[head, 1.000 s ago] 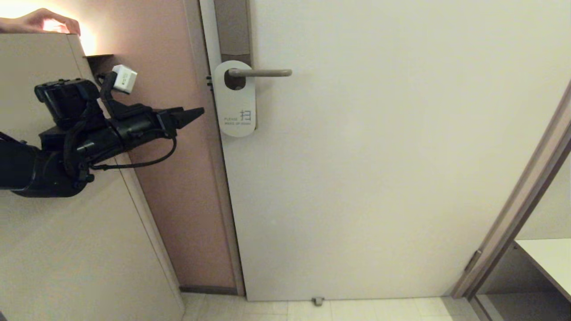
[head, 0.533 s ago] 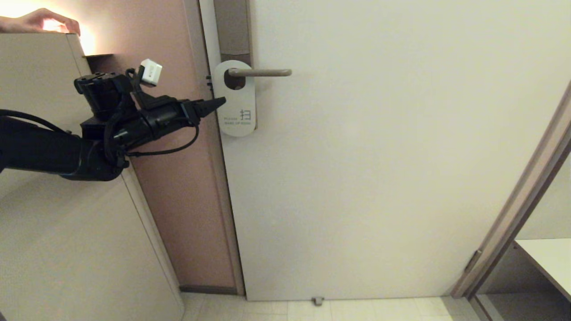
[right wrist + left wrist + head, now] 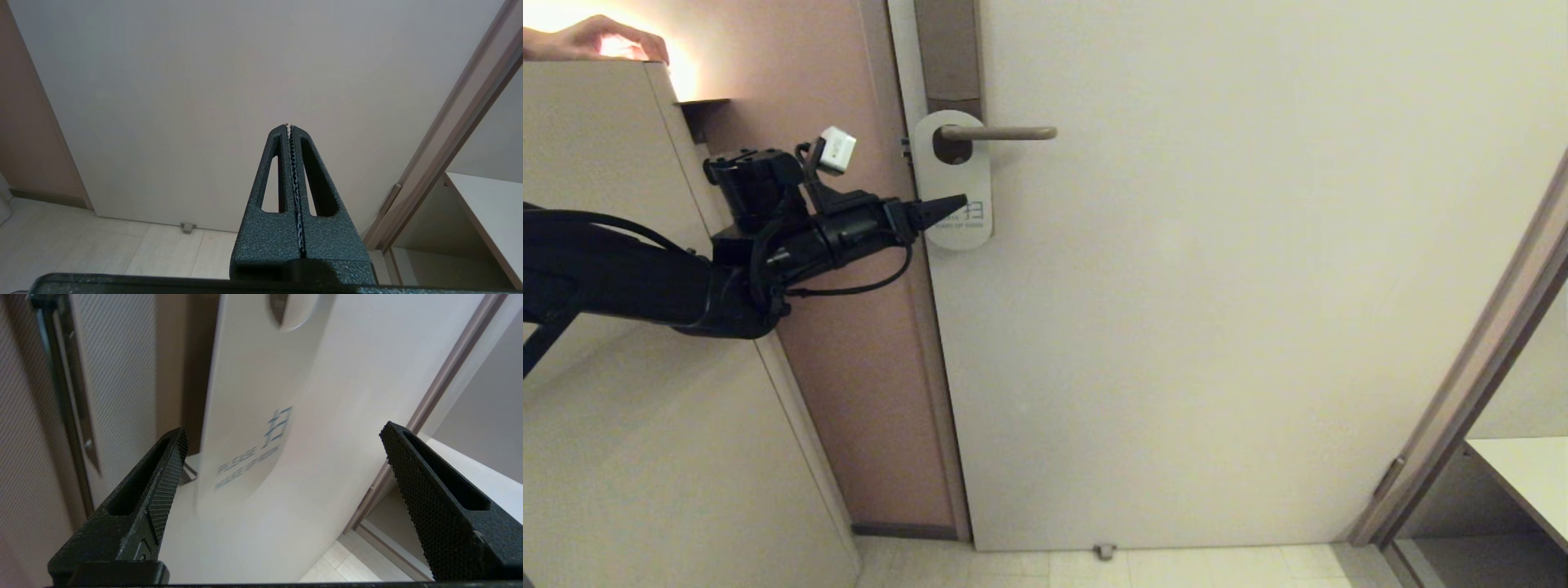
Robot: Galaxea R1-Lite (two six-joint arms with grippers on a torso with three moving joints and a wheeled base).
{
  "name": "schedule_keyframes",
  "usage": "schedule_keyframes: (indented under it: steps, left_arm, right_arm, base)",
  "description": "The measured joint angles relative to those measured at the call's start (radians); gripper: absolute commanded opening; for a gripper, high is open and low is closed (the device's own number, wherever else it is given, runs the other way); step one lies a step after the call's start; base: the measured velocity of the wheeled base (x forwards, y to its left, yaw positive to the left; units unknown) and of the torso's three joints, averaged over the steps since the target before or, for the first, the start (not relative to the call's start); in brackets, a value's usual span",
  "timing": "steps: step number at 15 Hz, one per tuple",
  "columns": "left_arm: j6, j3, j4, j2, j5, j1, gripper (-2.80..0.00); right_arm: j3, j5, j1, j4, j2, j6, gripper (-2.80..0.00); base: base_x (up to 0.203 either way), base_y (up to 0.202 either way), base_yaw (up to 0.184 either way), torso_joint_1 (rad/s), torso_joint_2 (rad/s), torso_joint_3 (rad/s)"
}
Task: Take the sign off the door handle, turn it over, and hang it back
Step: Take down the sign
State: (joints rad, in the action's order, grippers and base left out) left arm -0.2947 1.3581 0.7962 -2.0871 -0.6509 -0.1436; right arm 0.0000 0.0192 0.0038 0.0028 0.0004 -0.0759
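**Operator:** Report the position of the sign and of both grippers, relative to the door handle

**Arm:** The sign [image 3: 953, 175] hangs flat against the door [image 3: 1217, 286] from the door handle [image 3: 1001, 132], with the lever passing through its round hole. Its white side with blue lettering faces me. My left gripper [image 3: 946, 205] is below the handle, level with the sign's lower half. Its jaws are spread wide and the sign's lettered end sits between them with nothing pinched. My right gripper [image 3: 289, 126] is parked facing the door low down, well apart from the handle, jaws pressed together and empty

**Operator:** State the expected handling properties

**Arm:** I judge the sign to be thin, light and fairly stiff, with a smooth face that may slip between the pads. It could flex if squeezed hard

**Operator:** Specify the grip point

**Arm:** I would pinch the lower rounded end, well below the handle, across the sign's thickness. That leaves the hole free to slide along the lever towards its rounded tip
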Motion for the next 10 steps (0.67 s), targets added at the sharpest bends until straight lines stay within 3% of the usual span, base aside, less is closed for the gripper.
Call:
schedule_keyframes:
  steps: [4,10]
  left_arm:
    - [0.002,0.001,0.001,-0.018,-0.005,0.003,0.0]
    - [-0.001,0.002,0.003,-0.03,-0.069,-0.001,0.0]
  right_arm:
    - [0.0,0.0,0.0,0.0,0.0,-0.001,-2.8]
    - [0.0,0.0,0.0,0.0,0.0,0.0,-2.8]
  base:
    - [0.0,0.0,0.0,0.0,0.0,0.0]
    - [0.0,0.0,0.0,0.0,0.0,0.0]
